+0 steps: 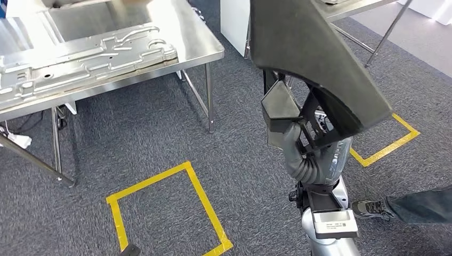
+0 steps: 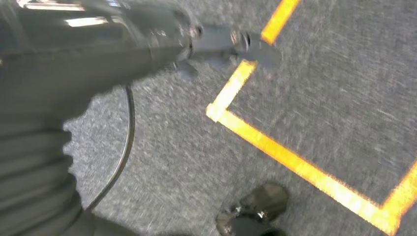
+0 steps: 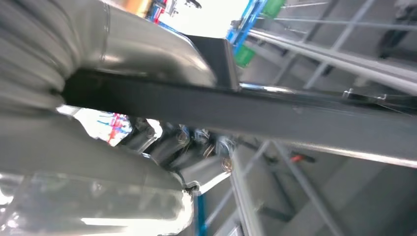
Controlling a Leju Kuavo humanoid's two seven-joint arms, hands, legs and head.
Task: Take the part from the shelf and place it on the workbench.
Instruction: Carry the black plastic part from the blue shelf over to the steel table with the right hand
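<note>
the right hand (image 3: 162, 147) clamped its fingers on the black part (image 1: 314, 58), carrying it raised toward the workbench (image 1: 202, 45); the left hand's fingers (image 2: 255, 44) were too blurred to tell.

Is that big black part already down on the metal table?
No. The black part is in the air, gripped by the right hand, beside the workbench.

A stamped metal panel (image 1: 80, 58) is lying on the workbench (image 1: 202, 45) at far left, while the right hand (image 1: 298, 133) is holding the part (image 1: 314, 58) aloft at right, above taped floor outlines (image 1: 165, 213).
</note>
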